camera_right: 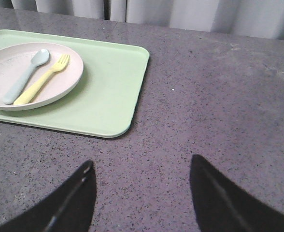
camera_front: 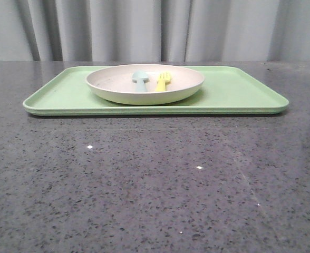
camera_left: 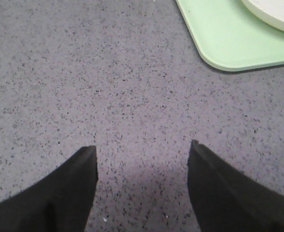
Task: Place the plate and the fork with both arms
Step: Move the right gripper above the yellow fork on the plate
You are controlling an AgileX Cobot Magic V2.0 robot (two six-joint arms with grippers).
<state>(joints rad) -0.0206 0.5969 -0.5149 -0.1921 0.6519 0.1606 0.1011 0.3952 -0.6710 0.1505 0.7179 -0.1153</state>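
Note:
The cream plate [camera_front: 118, 84] sits on the light-green tray [camera_front: 239, 92] at the far side of the table. The yellow fork [camera_front: 163, 81] lies inside the plate, to the right of a pale blue spoon [camera_front: 140, 80]. The right wrist view shows the plate [camera_right: 60, 79], the fork [camera_right: 40, 84] and the spoon [camera_right: 25, 76]. My left gripper [camera_left: 143, 147] is open and empty over bare table, apart from the tray corner [camera_left: 229, 43]; a bit of plate rim [camera_left: 277, 14] shows. My right gripper [camera_right: 141, 162] is open and empty over bare table beside the tray [camera_right: 113, 92]. Neither gripper shows in the front view.
The table top [camera_front: 155, 184] is dark speckled stone. A grey curtain [camera_front: 155, 29] hangs behind the table's far edge.

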